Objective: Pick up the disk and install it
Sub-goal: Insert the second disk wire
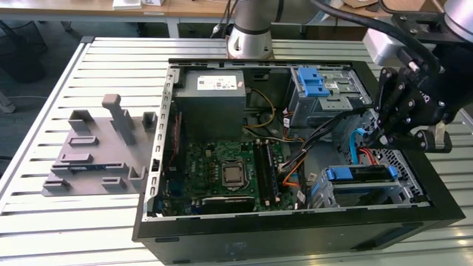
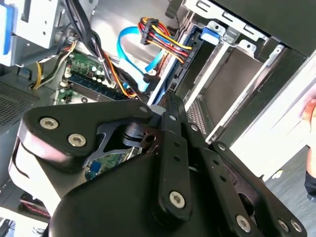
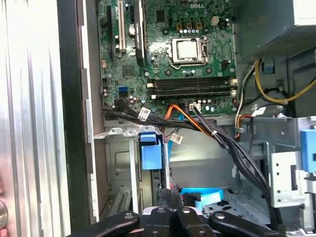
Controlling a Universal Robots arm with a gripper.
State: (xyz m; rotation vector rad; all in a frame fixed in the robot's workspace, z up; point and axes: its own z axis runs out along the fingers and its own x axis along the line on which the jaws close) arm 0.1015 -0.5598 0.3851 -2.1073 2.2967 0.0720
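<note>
My black claw (image 1: 405, 138) hangs inside the open black computer case (image 1: 296, 233), its fingers pressed together and holding nothing. Just below it, the disk (image 1: 362, 173), blue-framed with a blue front tab, sits slotted in the lower metal drive cage (image 1: 369, 194). Farther off lies the green motherboard (image 3: 173, 44).

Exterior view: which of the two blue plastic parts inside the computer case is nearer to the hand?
The lower blue part, on the cage just beneath the hand. The upper blue part sits farther off, on another cage.
</note>
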